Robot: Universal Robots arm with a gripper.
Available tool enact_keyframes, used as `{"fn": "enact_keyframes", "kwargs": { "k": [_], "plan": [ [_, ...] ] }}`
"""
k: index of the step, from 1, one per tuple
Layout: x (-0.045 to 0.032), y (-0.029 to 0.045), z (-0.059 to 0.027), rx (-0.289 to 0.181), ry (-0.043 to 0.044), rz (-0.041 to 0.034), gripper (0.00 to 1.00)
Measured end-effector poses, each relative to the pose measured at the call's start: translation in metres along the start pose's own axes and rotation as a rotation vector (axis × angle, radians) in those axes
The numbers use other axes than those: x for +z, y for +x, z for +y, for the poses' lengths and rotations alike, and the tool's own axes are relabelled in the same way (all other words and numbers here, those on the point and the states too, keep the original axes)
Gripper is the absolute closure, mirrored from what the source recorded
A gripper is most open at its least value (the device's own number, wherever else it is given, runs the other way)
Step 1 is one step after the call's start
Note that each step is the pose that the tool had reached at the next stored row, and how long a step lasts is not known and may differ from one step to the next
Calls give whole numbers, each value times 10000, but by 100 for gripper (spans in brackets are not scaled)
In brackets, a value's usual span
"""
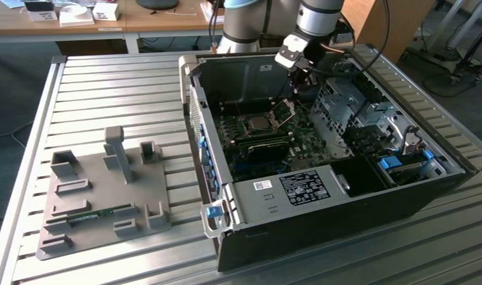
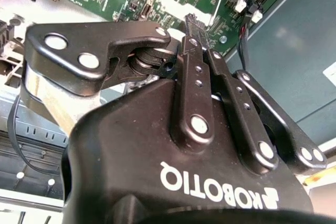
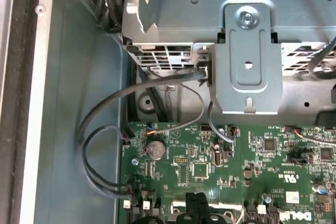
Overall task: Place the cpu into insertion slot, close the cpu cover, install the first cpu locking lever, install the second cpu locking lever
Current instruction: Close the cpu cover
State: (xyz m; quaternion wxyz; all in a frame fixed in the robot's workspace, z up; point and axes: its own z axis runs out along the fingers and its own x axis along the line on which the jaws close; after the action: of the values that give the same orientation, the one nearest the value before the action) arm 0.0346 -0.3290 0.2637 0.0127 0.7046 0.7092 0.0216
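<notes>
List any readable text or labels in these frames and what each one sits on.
Gripper: white maker's lettering on its body, upside down.
Motherboard: white logo and tiny component marks, too small to read.
Dark sticker on the computer case: print too small to read.

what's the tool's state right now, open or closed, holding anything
black metal tool: closed, fingertips together, nothing visibly held

Bright, even light; soft shadows
</notes>
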Motion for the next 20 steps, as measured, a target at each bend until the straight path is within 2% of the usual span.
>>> {"fn": "enact_keyframes", "kwargs": {
  "k": [9,13,20],
  "plan": [
    [15,25,129,-1,0,-1,89],
    [19,27,139,0,1,-2,89],
    [71,26,146,0,0,1,89]
  ]
}}
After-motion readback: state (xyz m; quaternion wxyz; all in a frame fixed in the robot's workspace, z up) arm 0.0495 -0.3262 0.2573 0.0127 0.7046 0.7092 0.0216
